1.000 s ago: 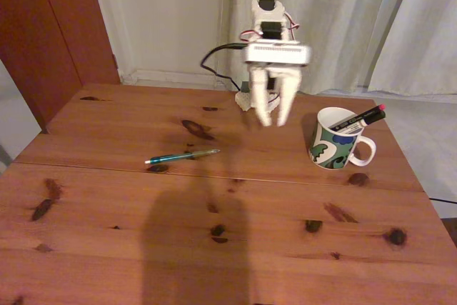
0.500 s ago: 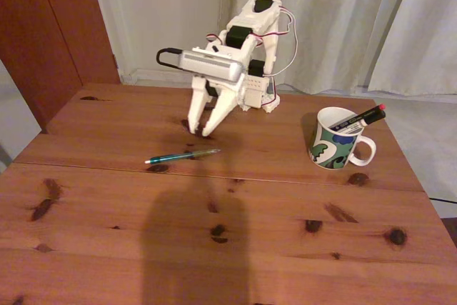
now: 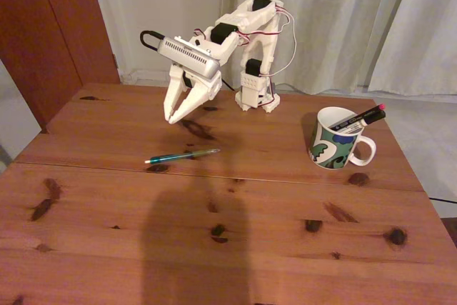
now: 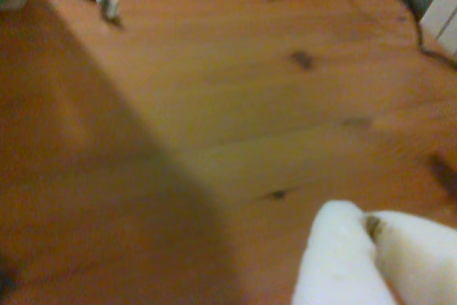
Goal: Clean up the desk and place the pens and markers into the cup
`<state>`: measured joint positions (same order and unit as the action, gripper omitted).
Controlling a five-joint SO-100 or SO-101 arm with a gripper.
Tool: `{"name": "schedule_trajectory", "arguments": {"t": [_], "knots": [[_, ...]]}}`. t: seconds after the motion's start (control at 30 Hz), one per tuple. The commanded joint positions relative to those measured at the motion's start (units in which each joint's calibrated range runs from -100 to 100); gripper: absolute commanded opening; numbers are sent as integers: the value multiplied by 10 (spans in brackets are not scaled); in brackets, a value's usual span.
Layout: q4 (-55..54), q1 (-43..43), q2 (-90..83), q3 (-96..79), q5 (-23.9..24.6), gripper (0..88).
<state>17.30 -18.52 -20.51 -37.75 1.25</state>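
Pine boards of the desk (image 3: 228, 212) run reddish-brown and knotty toward the fixed camera, with a broad dark shadow across them, and the teal-green pen (image 3: 183, 156) lies flat on them just behind the seam, below the gripper (image 3: 173, 118) and a little nearer the camera than its tips. The gripper hangs in the air above the wood with its white fingers (image 4: 335, 262) pressed together, the tips meeting in the wrist view and nothing held between them. From that stance the plain risk, as I judge it, is a descent with the fingers closed: they would land on top of the thin barrel or beside it and roll it away across the smooth board. The pen also lies nearly crosswise, so fingers that open along its length instead of across it could only nudge it. Its tip (image 4: 107, 1) sits at the far upper corner of the blurred wrist view, so aim may be poor. Well off to the gripper's side, at the right in the fixed view, the cup (image 3: 335, 138) already holds the black pen (image 3: 360, 116), which leans over the rim and could be knocked by a careless drop
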Motion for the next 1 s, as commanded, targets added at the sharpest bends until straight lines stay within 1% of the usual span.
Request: {"name": "schedule_trajectory", "arguments": {"t": [0.0, 0.1, 0.27, 0.33, 0.4, 0.47, 0.53, 0.57, 0.67, 0.7, 0.73, 0.97], "knots": [[-34, -20, -3, -7, -1, 5], [-68, -23, -4, -14, -9, 5], [-103, -28, -2, -16, -40, 5], [-103, -33, -2, -16, -41, 5], [-103, -33, -3, -17, -29, 5], [-96, -33, -2, -18, -8, 6], [-102, -38, 2, -46, 25, 8], [-103, -52, 4, -54, 50, 8], [-105, -69, 4, -68, 157, 8], [-107, -68, 4, -65, 187, 9], [-107, -63, 4, -56, 206, 9], [-103, -60, 10, -62, 233, 8]]}}
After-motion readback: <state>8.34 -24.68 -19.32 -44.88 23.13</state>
